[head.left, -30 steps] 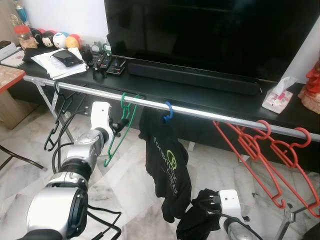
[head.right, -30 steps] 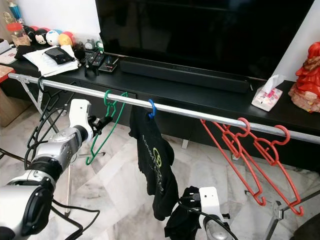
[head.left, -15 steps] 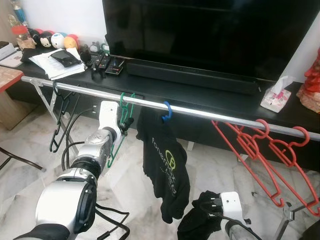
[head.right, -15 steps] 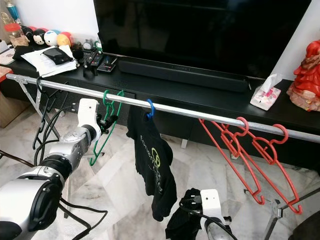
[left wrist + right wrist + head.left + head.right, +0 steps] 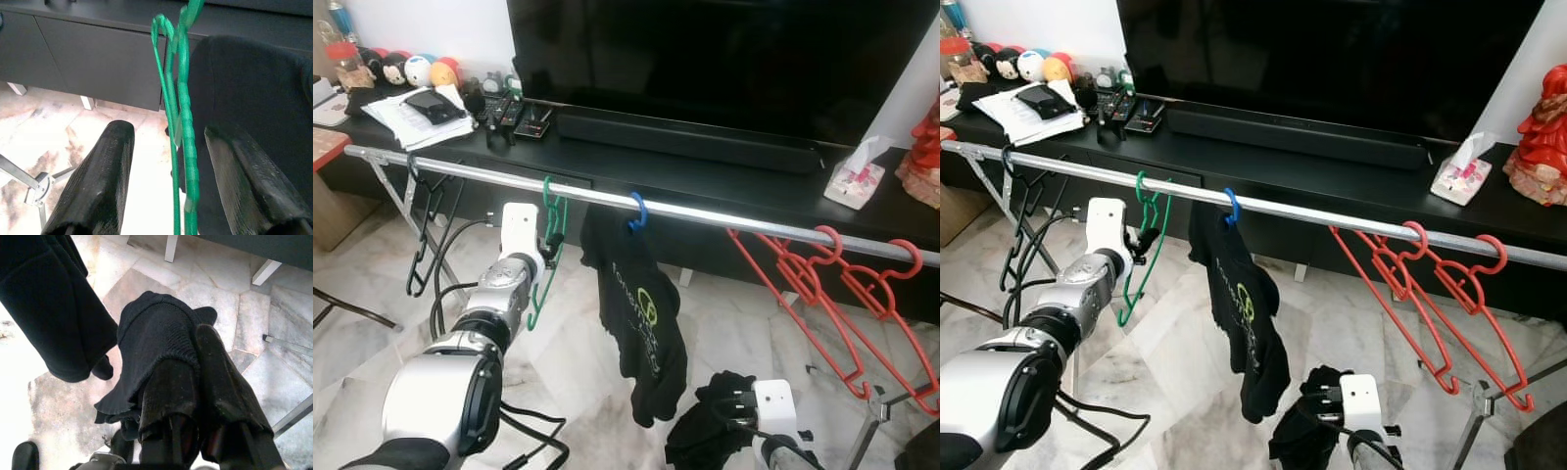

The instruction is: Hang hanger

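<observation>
A green hanger (image 5: 546, 227) hangs by its hook on the silver rail (image 5: 724, 215). My left gripper (image 5: 551, 245) is just below the hook and stands open. In the left wrist view the green hanger's wires (image 5: 182, 127) run through the gap between the two black fingers (image 5: 105, 181), touching neither. Low at the front, my right gripper (image 5: 195, 377) is shut on a bunched black garment (image 5: 156, 333), which it holds above the floor (image 5: 705, 421).
A black T-shirt (image 5: 636, 313) hangs on a blue hanger (image 5: 638, 210) right of the green one. Red hangers (image 5: 842, 294) hang further right, black hangers (image 5: 426, 235) at the rail's left end. Behind stands a black TV bench (image 5: 734, 186) with a tissue box (image 5: 854, 181).
My left gripper has moved only slightly beside the green hanger, up close under the rail. The hanger now hangs straighter. The camera has shifted slightly.
</observation>
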You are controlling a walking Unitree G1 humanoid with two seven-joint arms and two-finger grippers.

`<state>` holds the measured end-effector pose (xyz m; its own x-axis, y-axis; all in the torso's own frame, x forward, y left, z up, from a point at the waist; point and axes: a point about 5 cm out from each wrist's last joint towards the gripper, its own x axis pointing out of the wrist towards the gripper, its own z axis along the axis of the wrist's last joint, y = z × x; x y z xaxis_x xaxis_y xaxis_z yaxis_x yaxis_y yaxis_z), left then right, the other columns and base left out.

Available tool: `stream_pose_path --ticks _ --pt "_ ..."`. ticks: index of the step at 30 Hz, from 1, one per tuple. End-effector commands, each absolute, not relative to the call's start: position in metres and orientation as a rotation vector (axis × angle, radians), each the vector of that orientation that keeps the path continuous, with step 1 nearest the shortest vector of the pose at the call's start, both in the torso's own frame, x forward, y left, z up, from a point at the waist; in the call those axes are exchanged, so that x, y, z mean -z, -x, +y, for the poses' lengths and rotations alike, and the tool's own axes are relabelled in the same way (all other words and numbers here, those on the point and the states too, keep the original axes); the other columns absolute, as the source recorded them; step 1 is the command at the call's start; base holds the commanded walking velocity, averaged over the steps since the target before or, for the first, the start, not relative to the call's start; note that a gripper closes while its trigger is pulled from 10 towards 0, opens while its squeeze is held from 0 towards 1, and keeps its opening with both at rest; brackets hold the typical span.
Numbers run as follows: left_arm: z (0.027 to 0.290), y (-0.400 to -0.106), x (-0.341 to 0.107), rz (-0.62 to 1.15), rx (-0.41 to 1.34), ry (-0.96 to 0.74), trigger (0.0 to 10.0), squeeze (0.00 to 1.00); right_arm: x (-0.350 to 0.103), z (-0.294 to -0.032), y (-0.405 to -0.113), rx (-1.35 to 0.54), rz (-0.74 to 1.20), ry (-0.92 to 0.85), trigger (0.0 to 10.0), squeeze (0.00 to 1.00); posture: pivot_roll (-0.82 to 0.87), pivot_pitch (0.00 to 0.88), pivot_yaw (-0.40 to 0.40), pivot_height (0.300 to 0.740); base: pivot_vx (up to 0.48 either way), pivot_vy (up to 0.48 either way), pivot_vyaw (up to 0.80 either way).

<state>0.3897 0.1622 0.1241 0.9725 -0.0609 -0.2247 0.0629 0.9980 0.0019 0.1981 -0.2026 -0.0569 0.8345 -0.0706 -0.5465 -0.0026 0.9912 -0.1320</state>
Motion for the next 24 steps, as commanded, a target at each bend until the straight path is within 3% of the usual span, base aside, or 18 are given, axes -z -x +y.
stream_pose_path --ticks 1,2,3,5,6,24 --pt "0.16 -0.3913 -0.1268 0.22 0.058 -0.006 10.0 0.0 0.0539 -0.2078 -0.1979 0.052 0.557 0.127 10.0 0.0 -0.2 0.082 -0.027 0.74 0.0 0.0 0.0" --pt "0.1596 -0.3908 -0.1257 0.222 0.057 -0.005 6.7 0.0 0.054 -0.2085 -0.1957 0.052 0.554 0.129 10.0 0.0 -0.21 0.094 -0.031 0.74 0.0 0.0 0.0" --pt "0.1593 -0.3904 -0.1247 0.224 0.055 -0.003 2.4 0.0 0.054 -0.2094 -0.1936 0.052 0.551 0.132 10.0 0.0 -0.21 0.101 -0.033 0.74 0.0 0.0 0.0" --pt "0.1591 -0.3901 -0.1239 0.225 0.054 -0.002 2.4 0.0 0.054 -0.2101 -0.1921 0.052 0.549 0.134 10.0 0.0 -0.21 0.101 -0.033 0.74 0.0 0.0 0.0" --pt "0.1589 -0.3899 -0.1235 0.225 0.053 0.0 0.0 0.0 0.0538 -0.2109 -0.1912 0.05 0.547 0.142 10.0 0.0 -0.21 0.103 -0.035 0.74 0.0 0.0 0.0" --pt "0.1631 -0.3916 -0.1281 0.21 0.046 -0.009 0.0 0.0 0.0533 -0.2063 -0.1901 0.046 0.544 0.143 10.0 0.0 -0.2 0.107 -0.03 0.74 0.0 0.0 0.0"
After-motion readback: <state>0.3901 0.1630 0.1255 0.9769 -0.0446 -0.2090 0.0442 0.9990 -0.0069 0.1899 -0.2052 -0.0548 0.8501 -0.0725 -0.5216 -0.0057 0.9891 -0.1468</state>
